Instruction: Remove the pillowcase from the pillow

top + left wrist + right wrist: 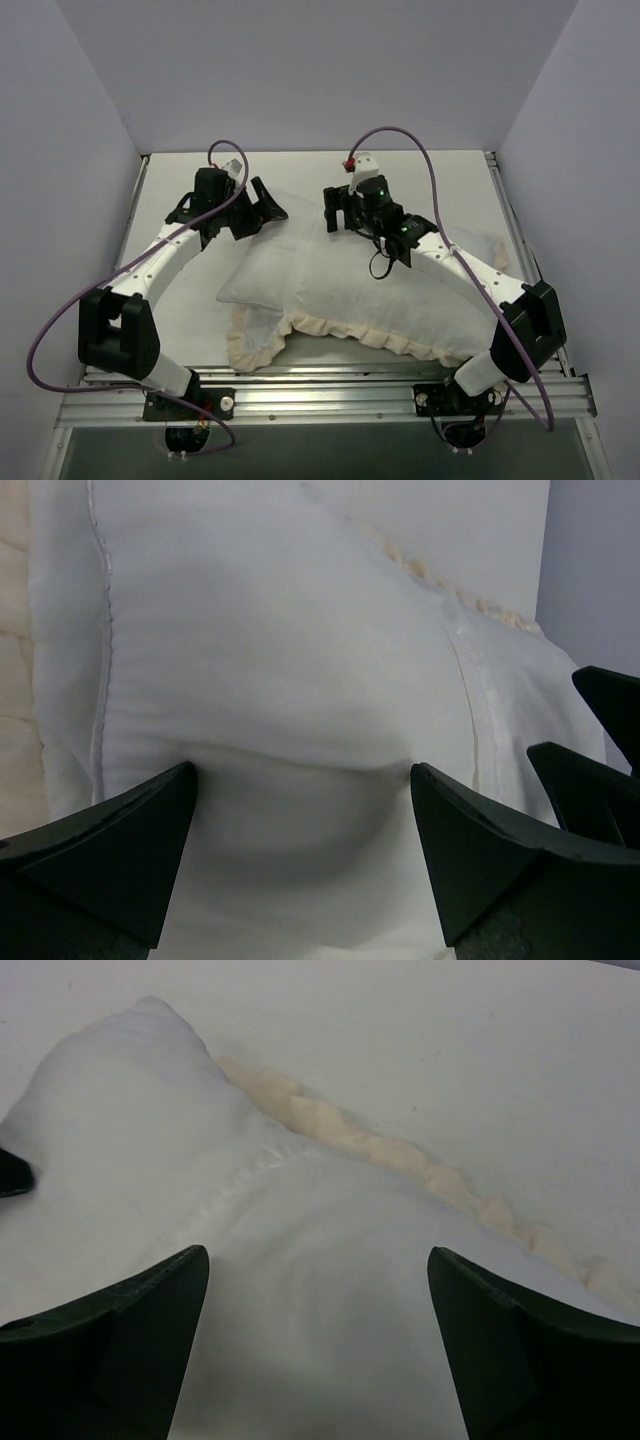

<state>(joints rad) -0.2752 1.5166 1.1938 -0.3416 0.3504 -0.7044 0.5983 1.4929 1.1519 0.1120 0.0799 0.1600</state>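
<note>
left gripper (270, 206) sits at the 10 o'clock corner of the pillowcase (420, 300), which lies white face up mid-table (185, 300). cream ruffle (330, 335) runs along the edge at 6 o'clock. in the left wrist view its jaws stand spread wide, released. a plump white bulge of cloth sits between the fingers (120, 850), and both inner tips look to be touching it. a stitched seam runs at 9 o'clock, and a second seam with ruffle behind it at 2 o'clock.

right gripper (330, 210) sits just beside, at 12 o'clock on the far edge of the same bulk, apart from the left one. its jaws are also spread and released, gripping nothing. in the right wrist view white cloth lies below and between the fingers (110, 1350), with a corner at 11 o'clock and ruffle trailing toward 4 o'clock.

the pillow's own fabric cannot be told apart from the cover's white face.
</note>
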